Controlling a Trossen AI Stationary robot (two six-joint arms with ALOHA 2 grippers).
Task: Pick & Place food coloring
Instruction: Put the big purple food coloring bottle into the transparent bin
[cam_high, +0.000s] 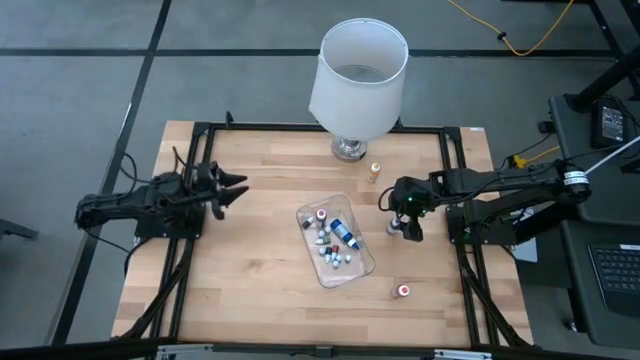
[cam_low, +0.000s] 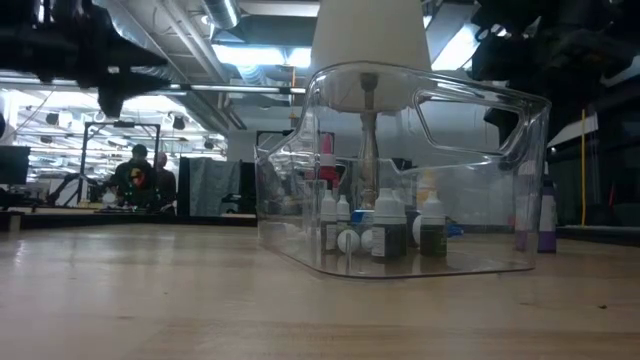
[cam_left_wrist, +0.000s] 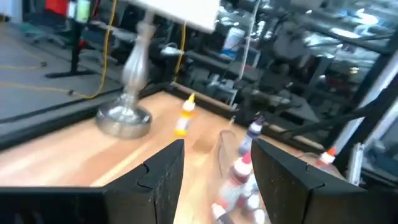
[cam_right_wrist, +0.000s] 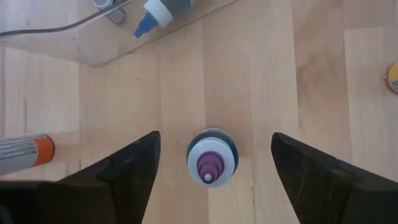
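Desk (cam_high: 250, 270): wooden, carries all items.
Lamp (cam_high: 358, 75): white shade, at far edge.
Tray (cam_high: 362, 268): clear, mid-desk, holds most bottles (cam_high: 333, 240).
Left hand (cam_high: 238, 190): left of tray, fingers apart, empty.
Right hand (cam_right_wrist: 211, 155): spread wide, directly above an upright purple-tipped bottle (cam_right_wrist: 211, 163), not touching.
Loose bottles: yellow (cam_high: 374, 172) near lamp; red-capped (cam_high: 403, 291) near front edge.

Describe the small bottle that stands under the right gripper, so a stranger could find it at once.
Start at the clear tray in the middle of the table. Just to its right, the open right gripper hangs over one upright bottle. Its purple tip and white collar set it apart from the red-capped bottle nearer the front edge.
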